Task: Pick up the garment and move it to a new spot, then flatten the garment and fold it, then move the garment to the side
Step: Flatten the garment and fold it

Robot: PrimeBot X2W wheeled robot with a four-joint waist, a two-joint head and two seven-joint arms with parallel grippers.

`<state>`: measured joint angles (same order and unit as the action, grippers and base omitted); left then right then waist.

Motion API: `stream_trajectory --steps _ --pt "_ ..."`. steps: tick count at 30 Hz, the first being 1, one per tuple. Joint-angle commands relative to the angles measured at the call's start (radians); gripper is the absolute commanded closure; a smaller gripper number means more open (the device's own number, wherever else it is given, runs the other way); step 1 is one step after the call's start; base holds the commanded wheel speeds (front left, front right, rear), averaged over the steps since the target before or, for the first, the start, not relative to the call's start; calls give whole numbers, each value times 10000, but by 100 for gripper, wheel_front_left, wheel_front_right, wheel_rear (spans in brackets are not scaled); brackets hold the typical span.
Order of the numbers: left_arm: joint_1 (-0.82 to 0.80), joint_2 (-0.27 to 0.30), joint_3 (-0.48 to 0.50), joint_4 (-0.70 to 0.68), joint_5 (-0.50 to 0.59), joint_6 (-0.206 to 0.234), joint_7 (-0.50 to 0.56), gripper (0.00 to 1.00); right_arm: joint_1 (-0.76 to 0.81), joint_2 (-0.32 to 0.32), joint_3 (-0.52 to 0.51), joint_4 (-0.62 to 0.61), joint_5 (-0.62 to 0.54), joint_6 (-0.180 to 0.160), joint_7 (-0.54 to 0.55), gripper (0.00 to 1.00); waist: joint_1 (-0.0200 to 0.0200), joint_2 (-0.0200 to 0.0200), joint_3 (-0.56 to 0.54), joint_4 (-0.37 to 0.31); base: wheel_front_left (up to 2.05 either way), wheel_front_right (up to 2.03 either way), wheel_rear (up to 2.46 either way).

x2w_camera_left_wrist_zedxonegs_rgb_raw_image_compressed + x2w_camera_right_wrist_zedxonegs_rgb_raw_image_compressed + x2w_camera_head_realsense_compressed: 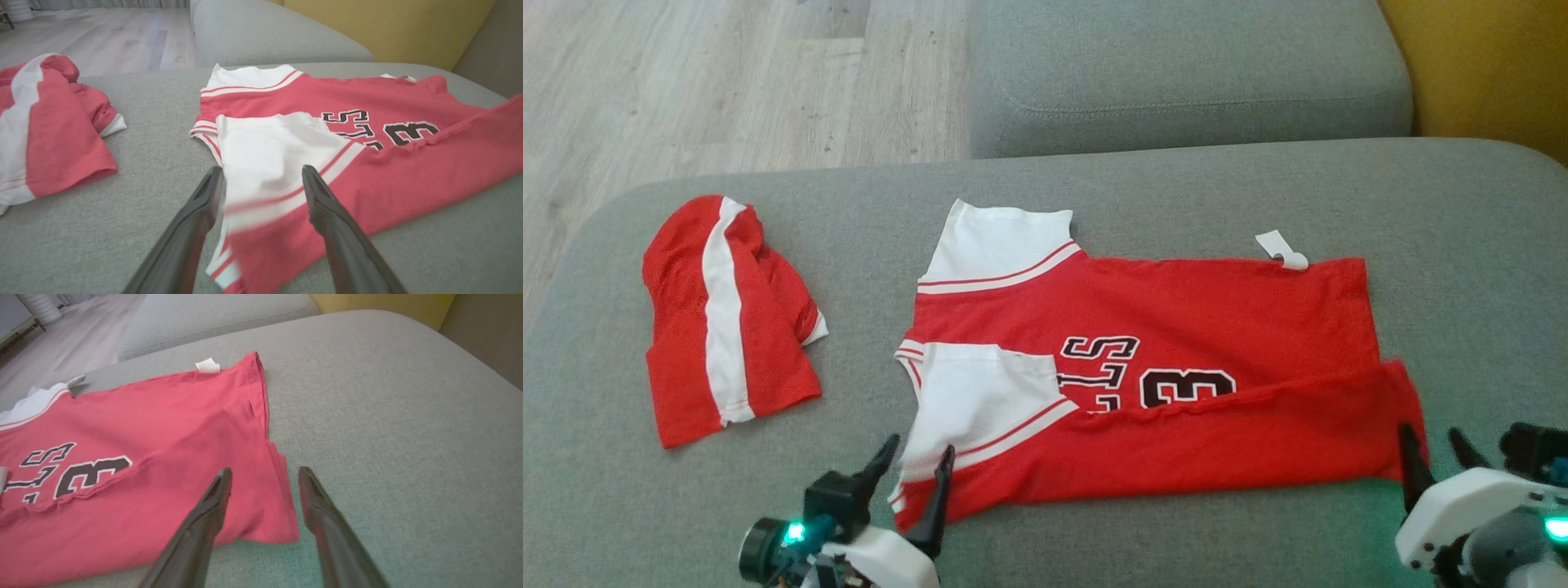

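Observation:
The garment is a red jersey (pixel 1176 327) with white sleeves and dark lettering, lying spread on the grey cushion (pixel 1045 175). Its near long edge is folded up over the body. My left gripper (pixel 920 447) is open at the near left corner. In the left wrist view the white sleeve and striped edge (pixel 261 192) lie blurred between the spread fingers of the left gripper (pixel 262 169). My right gripper (pixel 1429 433) is open at the near right corner, and in the right wrist view the right gripper (pixel 265 470) has the red hem corner (pixel 269 522) lying loose between its fingers.
A second red piece with a white stripe (pixel 723 318) lies bunched at the cushion's left end. Another grey cushion (pixel 1176 73) stands behind, with wooden floor (pixel 686 82) at the far left and a yellow wall (pixel 1486 65) at the far right.

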<state>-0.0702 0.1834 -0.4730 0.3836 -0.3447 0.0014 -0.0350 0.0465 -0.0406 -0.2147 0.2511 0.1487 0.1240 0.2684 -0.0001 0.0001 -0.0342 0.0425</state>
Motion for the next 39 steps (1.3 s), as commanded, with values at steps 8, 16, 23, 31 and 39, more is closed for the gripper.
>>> stream_trajectory --steps 8,16,23,31,39 --pt "-780 -134 1033 -954 -480 399 -1286 0 -932 -97 82 -923 555 67 -1211 0 1 -1 271 -59 0 0 0" --pt "-2311 503 1540 -1424 -719 -120 -1225 0 -2191 -97 309 -1182 135 67 -1979 0 1 -1 1315 -271 0 0 0" --pt "-5457 1535 1109 -559 -1007 -1167 705 0 -3573 -97 771 -1064 -497 67 -1973 0 1 -1 2527 -586 0 0 0" --pt "-8098 2721 -542 881 -2525 -1316 2527 0 -4941 -97 1451 -727 -772 67 -1874 0 1 -1 3660 -1294 0 0 0" --pt "-10119 3817 -2534 2124 -4246 -1319 3289 0 -5907 -97 1556 -568 -612 67 -2072 0 1 -1 4722 -1840 0 0 0"
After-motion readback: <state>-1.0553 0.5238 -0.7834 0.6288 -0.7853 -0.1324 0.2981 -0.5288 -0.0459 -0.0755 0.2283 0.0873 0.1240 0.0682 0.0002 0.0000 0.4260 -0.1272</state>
